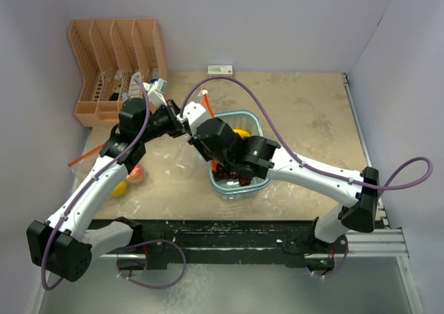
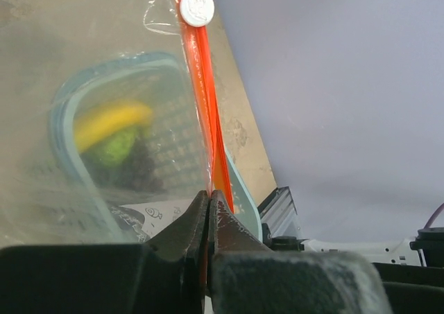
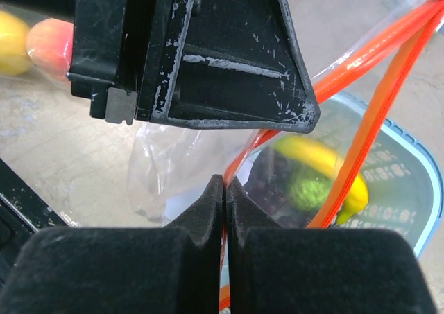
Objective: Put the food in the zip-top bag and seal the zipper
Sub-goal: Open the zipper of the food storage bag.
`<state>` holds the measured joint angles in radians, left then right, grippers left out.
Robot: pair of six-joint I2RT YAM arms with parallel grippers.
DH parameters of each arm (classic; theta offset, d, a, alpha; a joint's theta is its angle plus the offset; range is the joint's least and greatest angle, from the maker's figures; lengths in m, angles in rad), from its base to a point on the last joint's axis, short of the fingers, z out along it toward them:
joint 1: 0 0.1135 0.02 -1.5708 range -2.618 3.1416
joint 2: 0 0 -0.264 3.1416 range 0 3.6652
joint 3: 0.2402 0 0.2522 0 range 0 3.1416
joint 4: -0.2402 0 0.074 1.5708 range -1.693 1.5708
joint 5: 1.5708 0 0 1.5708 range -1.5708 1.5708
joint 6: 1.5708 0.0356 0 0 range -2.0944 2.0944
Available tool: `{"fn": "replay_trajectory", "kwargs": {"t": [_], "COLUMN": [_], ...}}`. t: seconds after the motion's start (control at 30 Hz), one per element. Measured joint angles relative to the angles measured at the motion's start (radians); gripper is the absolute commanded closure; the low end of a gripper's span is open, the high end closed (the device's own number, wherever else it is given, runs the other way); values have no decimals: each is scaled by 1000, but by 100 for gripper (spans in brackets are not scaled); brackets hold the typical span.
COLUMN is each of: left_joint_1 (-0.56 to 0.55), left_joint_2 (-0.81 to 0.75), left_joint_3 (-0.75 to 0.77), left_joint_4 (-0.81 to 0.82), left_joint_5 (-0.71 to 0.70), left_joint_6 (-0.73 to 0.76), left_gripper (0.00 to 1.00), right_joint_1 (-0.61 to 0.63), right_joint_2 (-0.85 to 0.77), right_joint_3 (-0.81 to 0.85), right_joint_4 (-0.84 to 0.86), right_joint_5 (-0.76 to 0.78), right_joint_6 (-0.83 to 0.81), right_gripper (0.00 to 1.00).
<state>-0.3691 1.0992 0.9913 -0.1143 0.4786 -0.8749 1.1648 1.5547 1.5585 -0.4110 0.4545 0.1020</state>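
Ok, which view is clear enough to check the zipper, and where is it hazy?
Left wrist: the thin orange-red zipper strip is sharp, the light blue mesh basket behind the crinkly clear plastic bag hazy. Right wrist: strip crisp, basket soft through the plastic. Top external: evenly lit, sharp, but the arms cover most of the bag.
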Motion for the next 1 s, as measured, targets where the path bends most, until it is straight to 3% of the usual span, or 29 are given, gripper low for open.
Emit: {"fn": "replay_trajectory", "kwargs": {"t": [0.07,0.33,0.6,1.0], "left_joint_1": [0,0,0,0], "left_joint_2": [0,-22,-50,-106], "left_joint_3": [-8,-50,-57,-56], "left_joint_4": [2,-24,-30,-38], "left_joint_5": [-4,-57,-55,-51], "left_joint_6": [7,68,87,93], "left_gripper": [100,100,100,100], "right_joint_1": [0,0,-21,-103], "right_joint_2": [0,-134,-355,-163], "right_joint_3": [0,-54,-127,-138], "right_joint_4": [-6,-9,25,69], "right_joint_5": [4,34,81,-109], "right_joint_6": [3,37,108,208], "right_gripper": [69,25,28,32]}}
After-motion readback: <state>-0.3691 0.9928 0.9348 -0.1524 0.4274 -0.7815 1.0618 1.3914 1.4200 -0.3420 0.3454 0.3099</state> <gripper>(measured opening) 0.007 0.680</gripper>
